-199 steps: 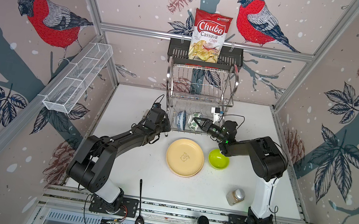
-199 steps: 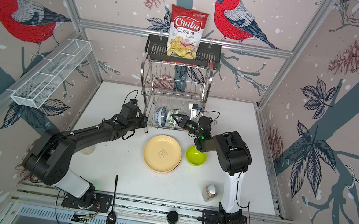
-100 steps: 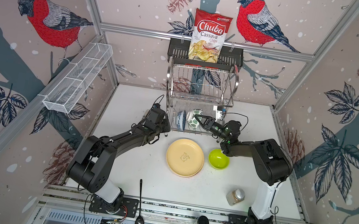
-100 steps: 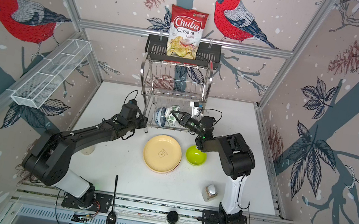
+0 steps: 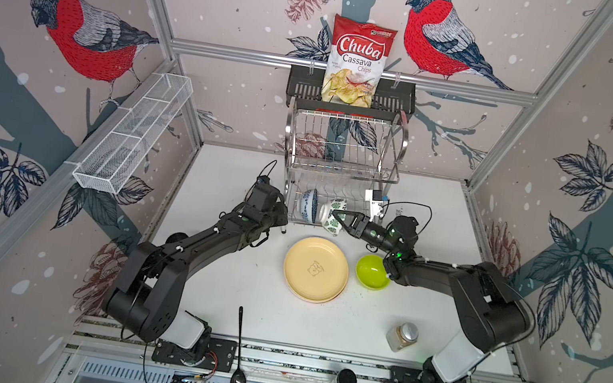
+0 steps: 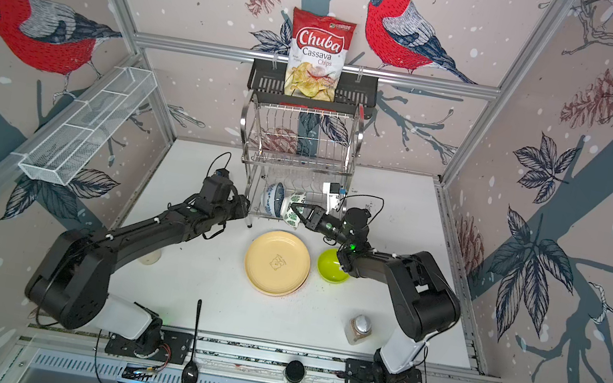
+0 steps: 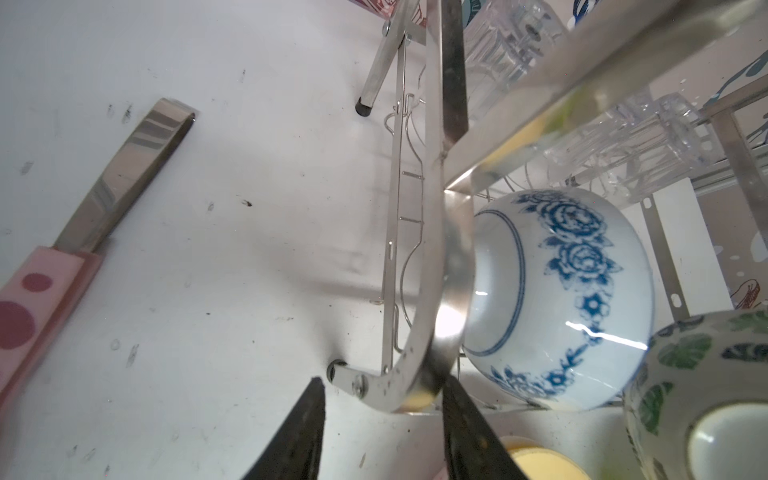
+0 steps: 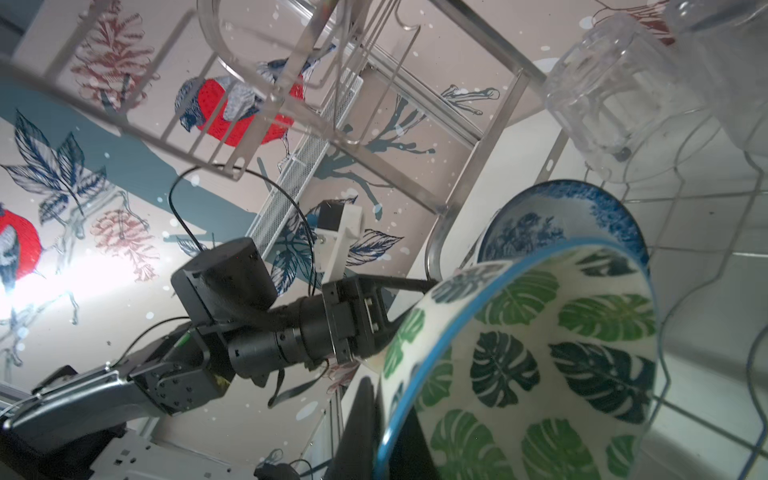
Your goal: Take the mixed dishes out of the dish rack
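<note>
The dish rack (image 5: 345,152) (image 6: 300,145) stands at the back of the table. Its lower tier holds a blue-white bowl (image 5: 307,211) (image 7: 561,299) on edge; a green-leaf bowl (image 5: 333,222) (image 8: 540,353) is lifted off it. My right gripper (image 5: 338,220) (image 8: 386,399) is shut on the green-leaf bowl's rim. My left gripper (image 5: 283,220) (image 7: 383,378) is open, its jaws either side of the rack's curved front foot. Clear tumblers (image 7: 623,145) (image 8: 602,83) lie behind the bowls. A yellow plate (image 5: 316,268) and a lime green bowl (image 5: 371,273) sit on the table in front.
A spice jar (image 5: 403,335), a black-lidded jar (image 5: 344,382) and a black spoon (image 5: 240,350) lie near the front edge. A white mesh basket (image 5: 133,134) hangs on the left wall. A chips bag (image 5: 354,61) stands in a black shelf above the rack. A pink-handled metal tool (image 7: 124,178) lies left of the rack.
My right gripper, still shut on the green-leaf bowl, has lifted it toward the rack's front. The left arm has hardly moved.
</note>
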